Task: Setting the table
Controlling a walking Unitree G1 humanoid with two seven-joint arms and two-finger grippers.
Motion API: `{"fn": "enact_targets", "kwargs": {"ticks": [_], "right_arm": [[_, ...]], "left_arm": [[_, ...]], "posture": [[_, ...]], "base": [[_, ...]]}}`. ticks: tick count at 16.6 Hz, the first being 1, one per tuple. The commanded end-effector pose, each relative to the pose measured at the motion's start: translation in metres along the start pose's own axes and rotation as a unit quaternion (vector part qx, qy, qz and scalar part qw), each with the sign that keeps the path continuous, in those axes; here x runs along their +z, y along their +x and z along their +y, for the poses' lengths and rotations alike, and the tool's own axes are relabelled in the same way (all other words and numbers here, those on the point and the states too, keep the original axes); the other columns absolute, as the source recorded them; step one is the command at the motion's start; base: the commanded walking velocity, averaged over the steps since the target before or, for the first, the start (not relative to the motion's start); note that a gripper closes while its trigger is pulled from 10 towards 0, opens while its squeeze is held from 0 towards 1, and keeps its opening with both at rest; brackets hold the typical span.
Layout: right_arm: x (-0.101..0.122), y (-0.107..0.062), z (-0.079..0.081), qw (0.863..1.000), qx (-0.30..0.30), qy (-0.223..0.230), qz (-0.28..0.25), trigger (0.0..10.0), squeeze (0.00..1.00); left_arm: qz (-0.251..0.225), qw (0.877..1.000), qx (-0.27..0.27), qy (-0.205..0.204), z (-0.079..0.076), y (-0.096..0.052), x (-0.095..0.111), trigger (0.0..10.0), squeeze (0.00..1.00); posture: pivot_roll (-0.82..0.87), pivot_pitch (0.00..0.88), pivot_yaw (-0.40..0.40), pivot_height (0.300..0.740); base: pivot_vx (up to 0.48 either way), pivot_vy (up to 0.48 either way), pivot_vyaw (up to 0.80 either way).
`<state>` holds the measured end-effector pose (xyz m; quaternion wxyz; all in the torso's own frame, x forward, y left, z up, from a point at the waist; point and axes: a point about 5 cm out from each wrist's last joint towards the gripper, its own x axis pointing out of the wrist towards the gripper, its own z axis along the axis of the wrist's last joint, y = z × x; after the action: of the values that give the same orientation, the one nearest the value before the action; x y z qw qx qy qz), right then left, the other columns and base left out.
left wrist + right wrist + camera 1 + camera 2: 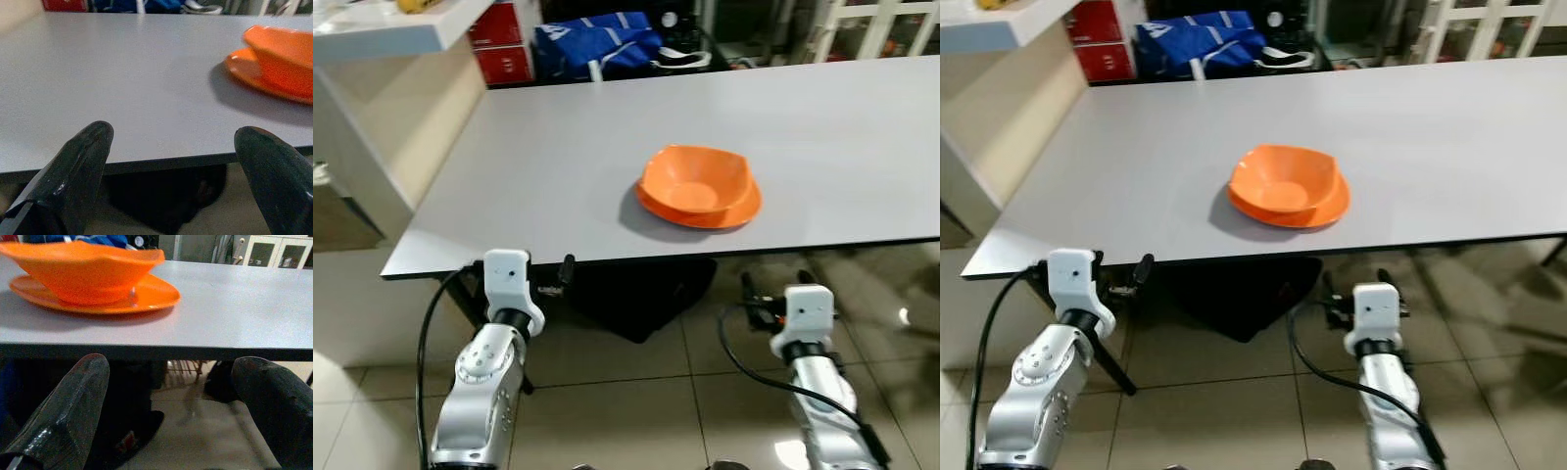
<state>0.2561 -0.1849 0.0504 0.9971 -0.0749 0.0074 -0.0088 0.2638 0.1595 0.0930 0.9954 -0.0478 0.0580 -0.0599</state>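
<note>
Sitting upright, bowl (697, 181) on plate (744, 208)

The setting is an indoor dining or eating area in a home-like space. A large grey table (607, 147) with a plain matte top stands on a floor of glossy beige tiles (636, 392). An orange bowl (697, 179) sits on an orange plate (705, 211) on the table. A white counter (391, 29) adjoins the table on the left. Behind the table are red boxes (499, 44), a blue bag (597, 44) and white glazed cabinet doors (274, 252).
</note>
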Motion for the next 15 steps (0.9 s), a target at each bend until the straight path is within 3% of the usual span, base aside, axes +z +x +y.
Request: {"fn": "enact_targets", "kwargs": {"ticks": [1, 3, 5, 10, 15], "right_arm": [[0.012, 0.007, 0.006, 1.0, 0.007, 0.009, -0.021, 10.0, 0.0], [0.022, 0.022, 0.015, 0.998, 0.023, 0.046, -0.025, 10.0, 0.0], [0.025, 0.029, 0.021, 0.997, 0.042, 0.054, -0.023, 10.0, 0.0], [0.028, 0.031, 0.024, 0.995, 0.047, 0.076, -0.033, 10.0, 0.0], [0.027, 0.031, 0.024, 0.995, 0.045, 0.083, -0.037, 10.0, 0.0]], "left_arm": [[-0.017, 1.0, 0.001, -0.004, 0.002, -0.001, 0.008, 10.0, 0.0], [-0.019, 0.999, -0.007, -0.033, -0.006, 0.0, 0.01, 10.0, 0.0], [-0.023, 1.0, -0.001, -0.017, -0.008, 0.0, 0.013, 10.0, 0.0], [-0.019, 0.999, 0.018, -0.018, -0.003, -0.002, 0.016, 10.0, 0.0], [-0.025, 0.999, 0.02, -0.019, 0.006, 0.004, 0.022, 10.0, 0.0]], "posture": [[-0.17, 0.0, 0.116, 0.74], [-0.16, 0.0, 0.097, 0.74], [-0.15, 0.0, 0.086, 0.74], [-0.12, 0.0, 0.08, 0.74], [-0.12, 0.0, 0.086, 0.74]], "base": [[0.0, 0.0, 0.0], [0.0, 0.0, 0.0], [-0.12, 0.146, 0.0], [-0.267, 0.395, 0.0], [-0.217, 0.41, 0.0]]}}
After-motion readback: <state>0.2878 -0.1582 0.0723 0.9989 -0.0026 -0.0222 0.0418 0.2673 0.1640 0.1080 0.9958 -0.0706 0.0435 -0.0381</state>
